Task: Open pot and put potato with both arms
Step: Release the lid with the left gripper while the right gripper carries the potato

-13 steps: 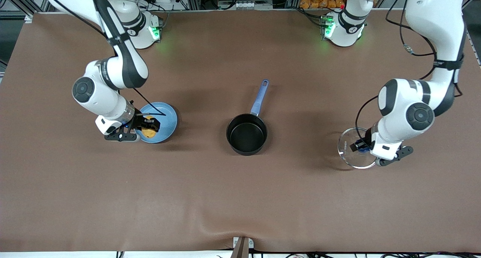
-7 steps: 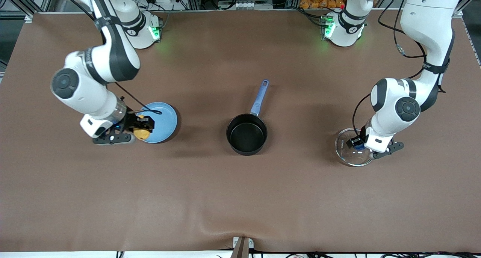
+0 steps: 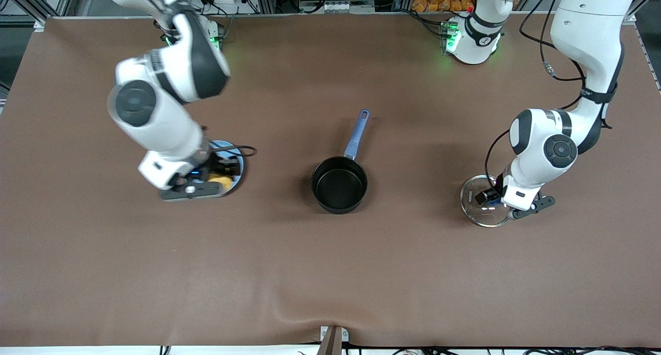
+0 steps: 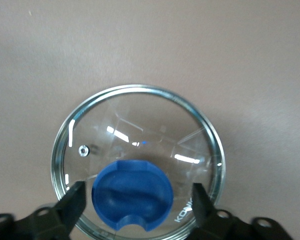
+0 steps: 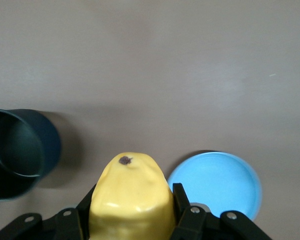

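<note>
The black pot [image 3: 339, 184] stands open in the middle of the table, its blue handle [image 3: 357, 134] pointing toward the arms' bases. It also shows in the right wrist view [image 5: 17, 150]. My right gripper [image 3: 217, 178] is shut on the yellow potato [image 3: 221, 181] and holds it in the air between the blue plate [image 3: 239, 170] and the pot. In the right wrist view the potato [image 5: 132, 197] fills my right gripper [image 5: 133, 202]. The glass lid [image 3: 476, 209] lies on the table toward the left arm's end. My left gripper [image 4: 137, 194] is open around its blue knob [image 4: 132, 192], fingers [image 4: 76, 200] clear of it.
The blue plate [image 5: 217, 182] lies bare on the brown table cover, toward the right arm's end from the pot. Open table cover stretches between the plate, the pot and the lid, and all along the side nearer the front camera.
My right arm has lifted the potato off the plate and swung its elbow toward the middle. My left arm has set the lid down and moved slightly toward the pot.
</note>
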Controlling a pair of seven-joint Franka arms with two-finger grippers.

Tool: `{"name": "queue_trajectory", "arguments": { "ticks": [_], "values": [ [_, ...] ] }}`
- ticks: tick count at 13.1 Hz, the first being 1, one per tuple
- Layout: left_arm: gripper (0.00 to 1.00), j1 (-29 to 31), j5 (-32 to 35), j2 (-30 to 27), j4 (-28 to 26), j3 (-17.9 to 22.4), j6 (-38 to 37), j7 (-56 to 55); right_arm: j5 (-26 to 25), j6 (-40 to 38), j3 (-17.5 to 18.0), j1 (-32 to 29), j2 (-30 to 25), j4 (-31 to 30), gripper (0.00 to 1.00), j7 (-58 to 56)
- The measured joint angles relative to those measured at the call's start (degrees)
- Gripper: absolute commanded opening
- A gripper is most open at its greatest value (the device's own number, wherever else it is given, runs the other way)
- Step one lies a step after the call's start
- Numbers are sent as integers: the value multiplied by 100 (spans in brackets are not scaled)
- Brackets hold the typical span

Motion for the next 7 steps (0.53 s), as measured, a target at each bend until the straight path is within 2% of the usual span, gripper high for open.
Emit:
{"name": "queue_trajectory", "arguments": {
  "ticks": [3,7],
  "values": [
    [100,-1,3,-456,345,-27,-787,15,0,66,0,516,674,527,0,622],
    [100,-4,7,-1355,1330,-67,-2910,275,5,506,2,917,1386,1120,0,1183]
  ]
}}
